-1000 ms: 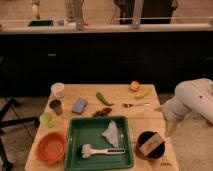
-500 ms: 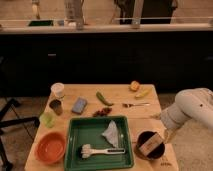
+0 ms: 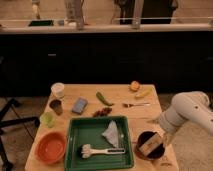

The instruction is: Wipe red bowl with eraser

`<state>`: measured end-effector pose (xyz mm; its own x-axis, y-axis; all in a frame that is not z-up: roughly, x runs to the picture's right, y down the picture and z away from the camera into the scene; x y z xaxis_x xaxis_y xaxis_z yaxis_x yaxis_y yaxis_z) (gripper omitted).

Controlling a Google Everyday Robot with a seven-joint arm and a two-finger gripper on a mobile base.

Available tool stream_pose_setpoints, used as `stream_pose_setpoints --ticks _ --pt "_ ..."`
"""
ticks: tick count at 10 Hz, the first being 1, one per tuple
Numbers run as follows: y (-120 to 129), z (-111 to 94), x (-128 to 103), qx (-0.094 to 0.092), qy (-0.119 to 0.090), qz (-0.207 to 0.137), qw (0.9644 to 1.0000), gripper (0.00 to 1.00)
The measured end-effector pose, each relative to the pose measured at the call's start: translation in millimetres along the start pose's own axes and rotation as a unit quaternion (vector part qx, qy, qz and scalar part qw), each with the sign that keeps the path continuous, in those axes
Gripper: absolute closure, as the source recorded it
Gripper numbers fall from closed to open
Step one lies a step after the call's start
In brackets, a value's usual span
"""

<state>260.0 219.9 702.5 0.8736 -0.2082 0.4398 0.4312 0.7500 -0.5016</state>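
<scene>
Over the last second the arm (image 3: 189, 112) has been swung in from the right and lowered. The gripper (image 3: 165, 134) is now placed just right of the dark bowl (image 3: 143, 153), at its rim. Jaws are set wide and nothing is held.

The eraser (image 3: 150, 145) is lying inside the dark bowl, tilted and untouched. The approach to the pick looks nearly done. The grasp is not yet made and the wipe is not started.

The red bowl (image 3: 50, 147) is at the near left corner, well apart from the gripper, and looks empty.

Edges:
- The dark bowl is seated at the near right corner, close to both table (image 3: 120, 90) edges. A push on its rim could slide it off, so a descent from above is judged safer than a sideways entry.
- The red bowl is also close to the near edge. Wiping pressure should be kept downward, not outward.

Room:
- The green tray (image 3: 75, 125) fills the middle between the two bowls. The scrub brush (image 3: 102, 150) and cloth (image 3: 113, 134) are lying in it, both low.
- A carry to the left would have to be lifted over the tray.
- The fork (image 3: 135, 105), banana (image 3: 143, 93) and sponge (image 3: 79, 105) are on the far half, outside that path.
</scene>
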Motion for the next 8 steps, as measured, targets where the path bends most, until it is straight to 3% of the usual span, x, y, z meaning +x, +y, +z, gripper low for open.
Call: stream_pose_setpoints --ticks 3,5,8 --pt "0.1 -2.3 1.5 0.007 -0.002 0.001 1.0 0.2" --pt "6.2 -15.3 9.9 0.034 -0.021 -0.006 0.9992 0.2" --pt "10.0 -11.4 7.5 0.03 -0.049 -0.032 0.9978 0.2"
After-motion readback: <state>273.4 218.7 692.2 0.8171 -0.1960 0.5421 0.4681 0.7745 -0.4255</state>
